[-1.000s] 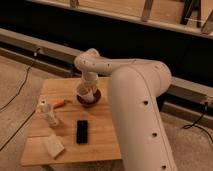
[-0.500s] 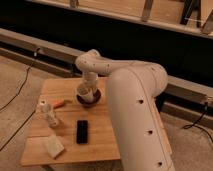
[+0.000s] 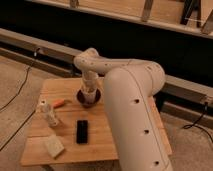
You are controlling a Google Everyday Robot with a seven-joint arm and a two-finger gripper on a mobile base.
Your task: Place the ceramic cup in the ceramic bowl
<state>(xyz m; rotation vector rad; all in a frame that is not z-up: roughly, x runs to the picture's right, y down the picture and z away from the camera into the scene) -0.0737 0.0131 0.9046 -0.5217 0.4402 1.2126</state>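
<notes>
The big white arm (image 3: 131,107) reaches across the wooden tabletop (image 3: 115,134) from the near right and bends down at its far end, where the claw (image 3: 89,91) hangs straight over the ceramic bowl (image 3: 88,96). The bowl is a small dark maroon round thing sitting toward the back middle of the tabletop, directly beneath the claw. Inside its rim stands something pale, which looks to be the ceramic cup (image 3: 89,93), right at the tip of the claw and within the bowl's outline. From where I stand the wrist blocks the fingers, so I cannot tell whether the claw is clenched on the cup or has let it go, and I cannot tell whether the cup's base rests on the bowl's floor.

Left of the claw, a little nearer to me, lies a small orange object (image 3: 59,103) on the wood. Just beside that, further left and forward, stands a white bottle-shaped object (image 3: 48,113), upright. In front of the claw, well apart from the bowl, a flat black rectangular slab (image 3: 82,131) lies on the boards. Forward and left of the slab, near the tabletop's front corner, lies a pale squarish block (image 3: 53,146).
</notes>
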